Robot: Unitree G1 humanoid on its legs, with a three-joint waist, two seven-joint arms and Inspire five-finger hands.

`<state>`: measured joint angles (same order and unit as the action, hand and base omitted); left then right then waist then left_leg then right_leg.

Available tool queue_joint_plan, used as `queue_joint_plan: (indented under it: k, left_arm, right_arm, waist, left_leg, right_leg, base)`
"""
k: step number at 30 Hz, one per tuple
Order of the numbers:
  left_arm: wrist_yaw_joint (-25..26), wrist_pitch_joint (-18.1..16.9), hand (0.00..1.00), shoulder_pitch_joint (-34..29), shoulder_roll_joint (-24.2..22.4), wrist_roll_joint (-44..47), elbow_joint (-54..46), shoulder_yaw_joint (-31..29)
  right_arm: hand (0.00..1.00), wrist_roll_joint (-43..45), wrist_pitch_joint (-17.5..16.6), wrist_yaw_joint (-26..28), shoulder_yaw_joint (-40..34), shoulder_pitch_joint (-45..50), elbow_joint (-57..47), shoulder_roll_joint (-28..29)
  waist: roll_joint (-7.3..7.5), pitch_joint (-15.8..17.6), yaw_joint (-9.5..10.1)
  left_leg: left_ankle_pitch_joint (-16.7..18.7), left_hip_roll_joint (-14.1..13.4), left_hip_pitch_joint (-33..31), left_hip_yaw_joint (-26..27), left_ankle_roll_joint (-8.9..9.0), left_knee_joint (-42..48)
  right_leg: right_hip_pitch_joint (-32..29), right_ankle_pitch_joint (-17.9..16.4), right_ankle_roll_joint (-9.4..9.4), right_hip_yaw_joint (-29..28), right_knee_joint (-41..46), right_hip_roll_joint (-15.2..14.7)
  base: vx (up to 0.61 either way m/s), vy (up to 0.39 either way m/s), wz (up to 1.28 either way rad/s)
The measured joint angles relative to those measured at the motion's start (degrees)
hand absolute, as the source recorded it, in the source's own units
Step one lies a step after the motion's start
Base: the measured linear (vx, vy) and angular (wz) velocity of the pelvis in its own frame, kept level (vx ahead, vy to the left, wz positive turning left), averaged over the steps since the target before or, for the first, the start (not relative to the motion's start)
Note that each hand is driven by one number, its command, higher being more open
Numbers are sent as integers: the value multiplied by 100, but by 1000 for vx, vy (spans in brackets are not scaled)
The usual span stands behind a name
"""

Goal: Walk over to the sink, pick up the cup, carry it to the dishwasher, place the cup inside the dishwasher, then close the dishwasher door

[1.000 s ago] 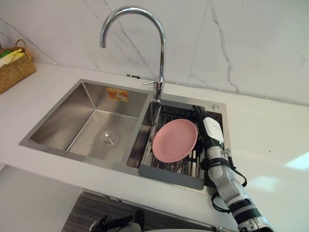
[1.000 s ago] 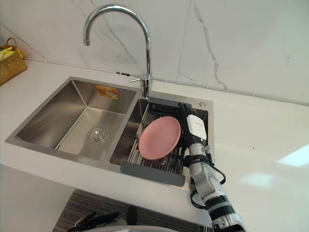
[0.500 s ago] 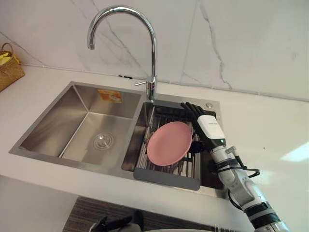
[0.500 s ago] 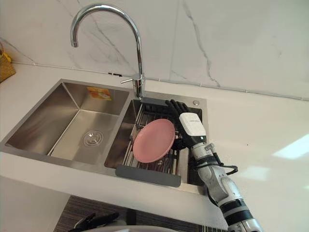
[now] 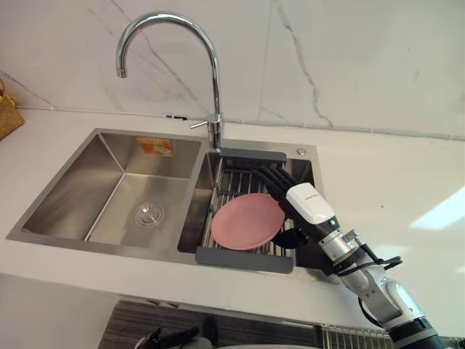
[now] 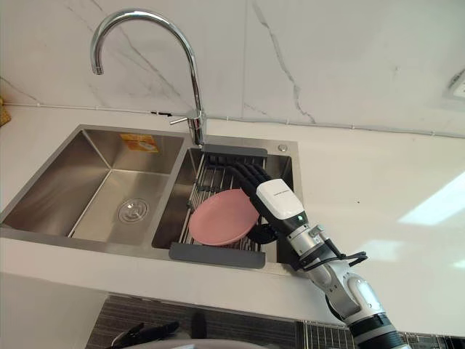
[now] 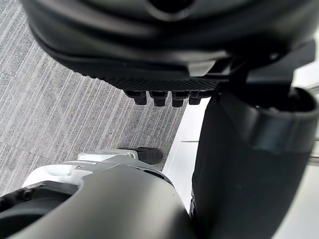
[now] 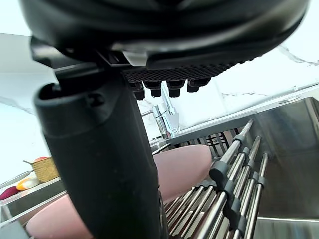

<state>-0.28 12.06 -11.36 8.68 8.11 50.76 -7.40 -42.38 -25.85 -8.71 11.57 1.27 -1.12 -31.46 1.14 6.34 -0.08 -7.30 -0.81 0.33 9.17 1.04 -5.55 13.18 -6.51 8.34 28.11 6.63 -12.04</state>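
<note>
Steel sink (image 5: 45, 234) with two basins sits in a white counter (image 5: 385, 174) under a marble wall (image 5: 349, 58), and a tall curved faucet (image 5: 213, 87) rises between the basins at the back. The left basin holds a round drain (image 5: 147, 214) and has an orange sticker (image 5: 155, 145) on its far wall. The right basin is spanned by a drying rack (image 5: 243, 173) of metal bars with a grey front lip. A pink plate (image 5: 247, 220) rests tilted on those bars, towards the near side.

The right hand (image 5: 309, 205) reaches over the rack from the right, with its white-covered back facing up. Its fingers (image 5: 270, 180) are stretched out straight above the bars beyond the plate's far right rim, released and grasping nothing. The dark thumb hangs below, just beside the plate's right edge, and I cannot tell whether it touches. In the right wrist view the plate (image 8: 179, 169) lies on the rack bars (image 8: 234, 184) past the thumb. A small woven basket (image 8: 45, 169) stands on the counter farther off.

The left hand (image 7: 164, 50) shows in its own wrist view above grey ribbed flooring (image 7: 60, 114), fingers relaxed and empty.

As for the cup — I cannot tell where it is. Neither hand holds it.
</note>
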Motion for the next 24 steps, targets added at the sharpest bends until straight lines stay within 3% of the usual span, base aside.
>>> queue_joint_plan:
  k: [17, 24]
  left_arm:
    - [-6, -121, 100, 2, 1, 97, 88, 37]
    - [-36, -137, 100, 1, -23, 143, 91, 0]
  right_arm:
    - [0, -118, 31, 57, 550, -338, -8, -11]
    - [0, 35, 123, -2, 568, -343, -461, -15]
  waist:
    - [-7, -31, 63]
    - [-15, -35, 77]
  left_leg:
    - [-118, 4, -32, -126, -15, 0]
    - [-161, 26, -144, -83, -49, 0]
  right_leg:
    - [9, -2, -2, 72, 0, 26]
    - [4, -6, 2, 47, -190, 36]
  base:
    - [-11, -17, 3]
    - [-66, -18, -2]
